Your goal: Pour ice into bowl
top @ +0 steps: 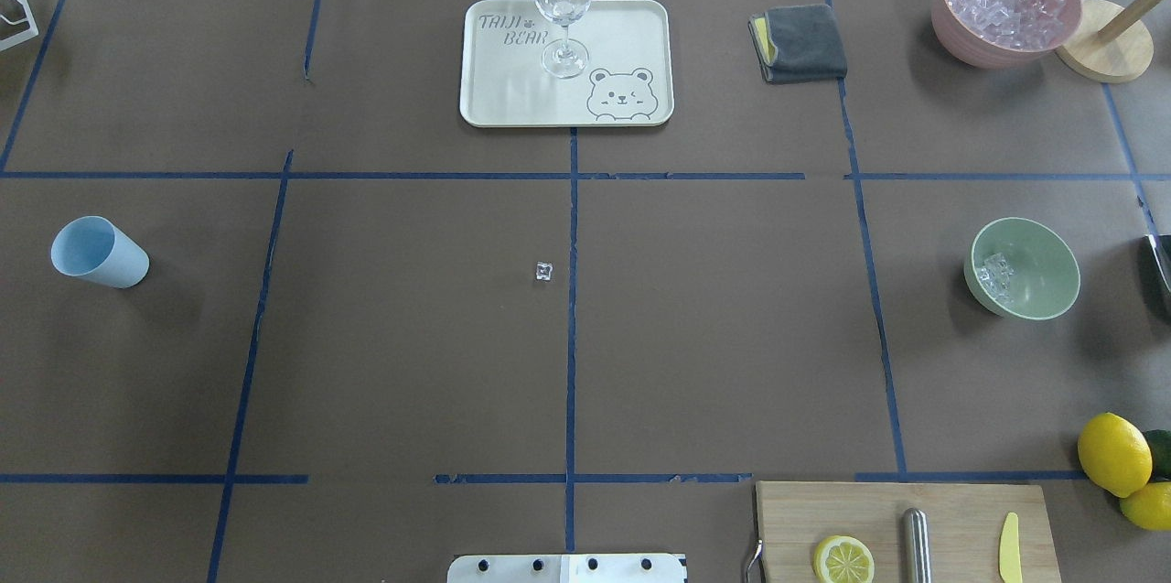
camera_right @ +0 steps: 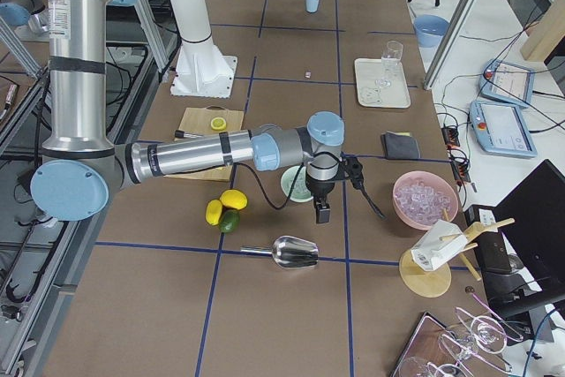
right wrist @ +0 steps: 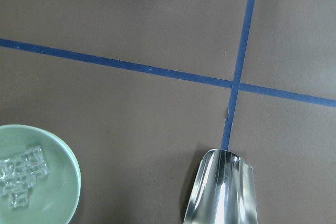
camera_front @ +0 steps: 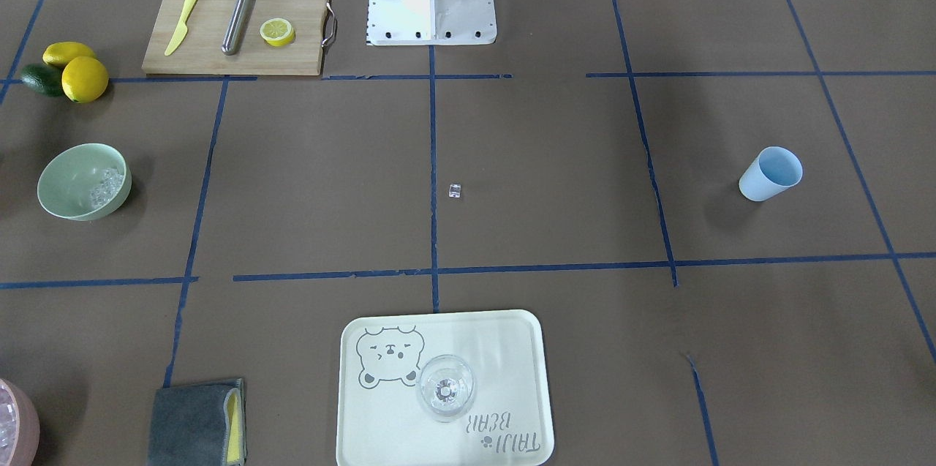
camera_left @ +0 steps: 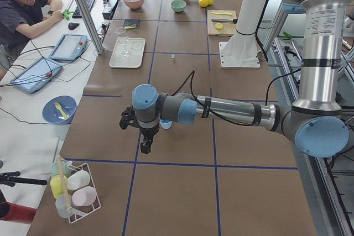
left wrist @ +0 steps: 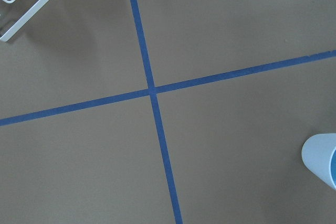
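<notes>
now, one bowl [top: 1043,276] holding one ice heap [top: 994,275], one stray cube [top: 544,271], one scoop [camera_right: 296,253] only right-side views catch; left gripper [camera_left: 145,146], right gripper [camera_right: 323,214] jaws: open.

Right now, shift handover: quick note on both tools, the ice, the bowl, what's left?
The left tool hangs near the blue cup, the right tool near the bowl; both are open.
An ice heap sits in the bowl, so the pour looks done.
One stray cube lies on the table mid-way; the scoop lies near the bowl.
Left: probably just that cube.
</notes>
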Controlling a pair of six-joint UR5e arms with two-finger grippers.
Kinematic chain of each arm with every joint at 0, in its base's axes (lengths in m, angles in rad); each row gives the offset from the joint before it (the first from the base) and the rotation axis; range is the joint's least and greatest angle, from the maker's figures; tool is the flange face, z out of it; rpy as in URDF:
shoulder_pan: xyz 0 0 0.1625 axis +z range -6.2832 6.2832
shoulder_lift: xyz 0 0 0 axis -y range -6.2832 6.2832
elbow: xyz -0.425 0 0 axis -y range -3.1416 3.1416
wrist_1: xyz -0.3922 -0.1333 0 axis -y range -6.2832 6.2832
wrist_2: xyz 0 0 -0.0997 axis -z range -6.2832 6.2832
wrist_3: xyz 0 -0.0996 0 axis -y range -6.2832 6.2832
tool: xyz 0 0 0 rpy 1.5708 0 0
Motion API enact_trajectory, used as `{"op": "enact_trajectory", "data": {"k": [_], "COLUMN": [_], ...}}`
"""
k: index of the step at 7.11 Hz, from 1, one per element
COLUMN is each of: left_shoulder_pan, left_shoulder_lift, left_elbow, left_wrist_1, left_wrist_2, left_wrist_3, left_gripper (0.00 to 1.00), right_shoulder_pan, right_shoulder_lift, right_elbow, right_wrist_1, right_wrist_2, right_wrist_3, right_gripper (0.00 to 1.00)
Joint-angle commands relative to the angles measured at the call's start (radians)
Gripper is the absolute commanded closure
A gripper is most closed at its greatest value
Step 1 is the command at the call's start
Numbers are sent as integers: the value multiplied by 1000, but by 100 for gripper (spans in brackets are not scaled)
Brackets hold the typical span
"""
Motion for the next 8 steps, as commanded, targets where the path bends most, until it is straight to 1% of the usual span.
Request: {"op": "enact_trajectory", "data": {"k": [1,4,5,7,8], "left_shoulder_pan": [0,0,-2,-59,-84], "left_shoulder_lift": [0,13,20,52,67], "left_elbow": [6,9,9,10,10], "left_wrist_1": [0,1,1,5,9], "left_wrist_2": [0,2,2,-1,-6], "left_wrist_3": [2,6,6,8,8], "left_gripper": [0,0,0,0,0], "right_shoulder_pan": [95,127,127,127,150], "right_shoulder_lift": [-29,-38,-29,-31,-23], "right_elbow": [-26,-47,-67,-72,-72], "right_wrist_1": [-8,-6,-1,-1,-3], "right_wrist_2": [110,128,127,127,132], "right_wrist_3": [-89,-71,-71,-69,-51], "right_gripper": [0,0,0,0,0]}}
